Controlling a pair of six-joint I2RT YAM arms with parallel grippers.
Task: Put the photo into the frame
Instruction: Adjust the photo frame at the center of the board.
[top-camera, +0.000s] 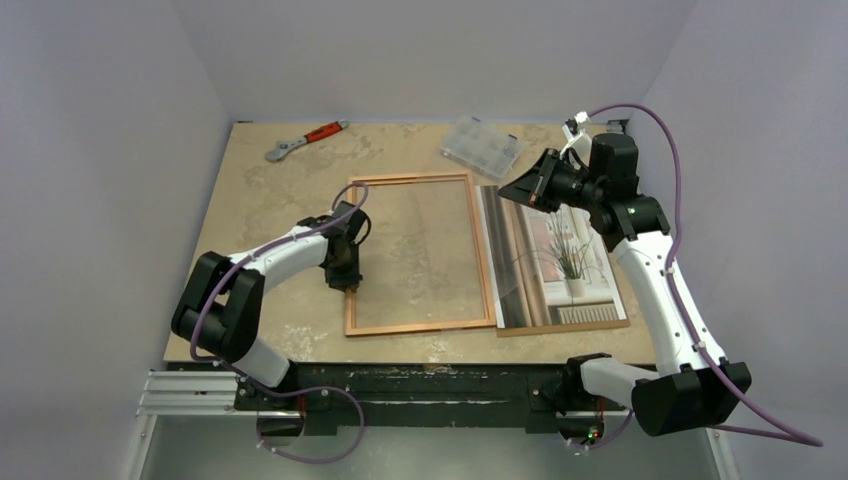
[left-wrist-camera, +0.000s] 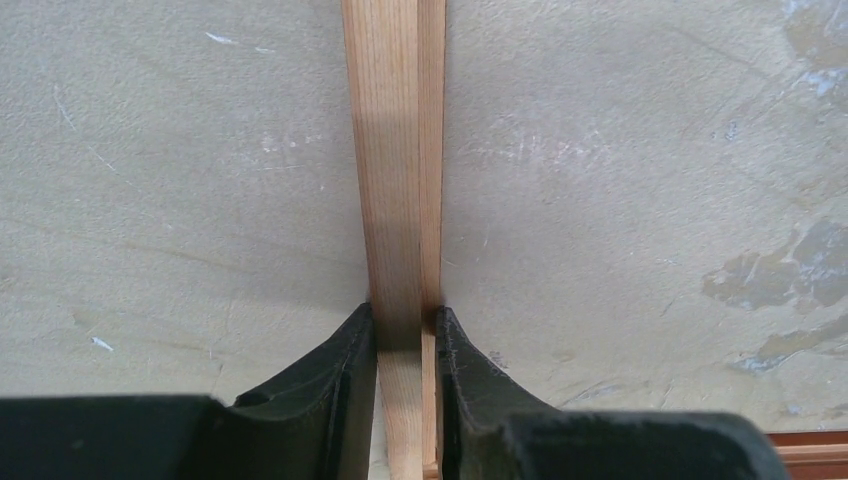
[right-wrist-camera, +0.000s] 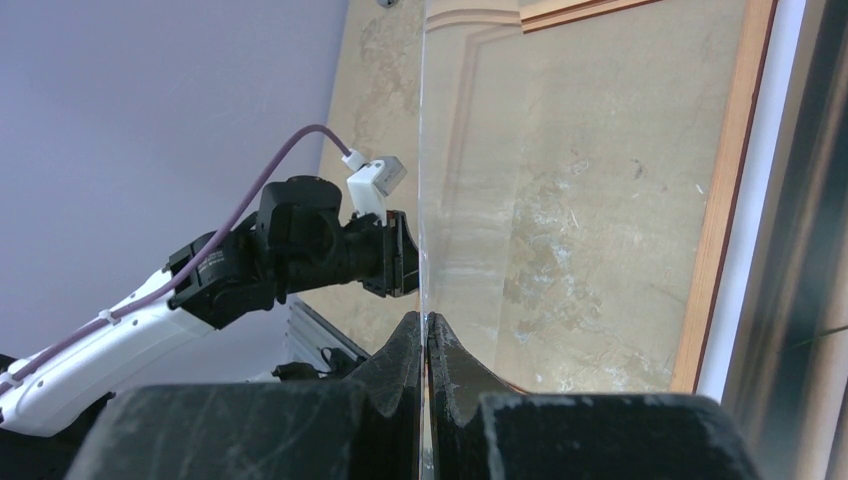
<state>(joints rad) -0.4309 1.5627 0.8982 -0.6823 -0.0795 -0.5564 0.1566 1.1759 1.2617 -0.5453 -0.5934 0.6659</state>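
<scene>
- Left gripper (top-camera: 343, 280) (left-wrist-camera: 405, 320) clenched on the frame's (top-camera: 420, 327) (left-wrist-camera: 390, 150) left rail; frame flat on the table (top-camera: 280, 200)
- Right gripper (top-camera: 525, 193) (right-wrist-camera: 427, 320): 2 fingers pinched tight on a clear pane's (right-wrist-camera: 424, 200) edge
- Photo (top-camera: 565, 260) face up, just right of the frame

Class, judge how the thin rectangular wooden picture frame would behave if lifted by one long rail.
The thin rectangular wooden picture frame is probably light, since its rails are slender. Pinched by the left gripper on one long rail, it would likely tilt or twist.
</scene>
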